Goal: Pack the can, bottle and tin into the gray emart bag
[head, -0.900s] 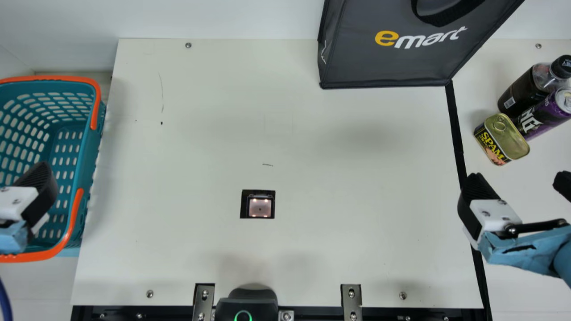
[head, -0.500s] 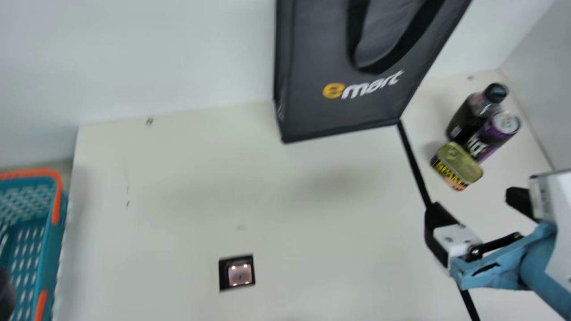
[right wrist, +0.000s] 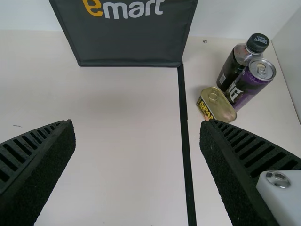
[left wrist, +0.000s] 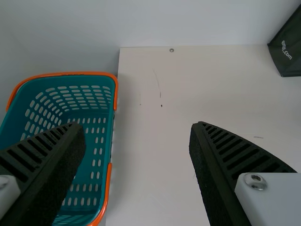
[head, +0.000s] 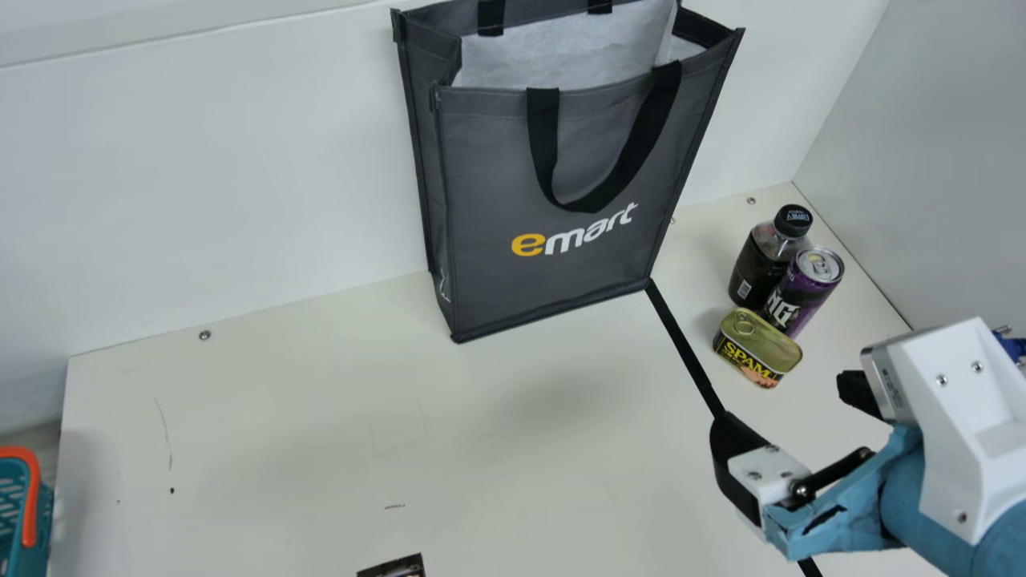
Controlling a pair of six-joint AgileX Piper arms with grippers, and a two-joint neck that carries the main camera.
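Observation:
The gray emart bag (head: 553, 168) stands upright at the back, its top open and pale lining showing. To its right the dark bottle (head: 761, 260) and the purple can (head: 804, 290) stand side by side, with the SPAM tin (head: 757, 349) in front of them. In the main view my right gripper (head: 789, 417) is open in front of the tin, holding nothing. The right wrist view shows that gripper (right wrist: 136, 132) wide apart, with the tin (right wrist: 217, 104) beyond one finger. My left gripper (left wrist: 136, 132) is open and empty near the teal basket in the left wrist view.
The teal basket with orange handles (left wrist: 96, 146) is beside the table's left edge. A black strip (head: 685, 344) runs along the table between bag and tin. White walls rise at the back and right. A small dark square (head: 393, 567) is set in the tabletop.
The camera has tilted up and turned right, so the bag's opening has come into view. The bag, bottle, can and tin have not moved on the table. My right gripper is still open.

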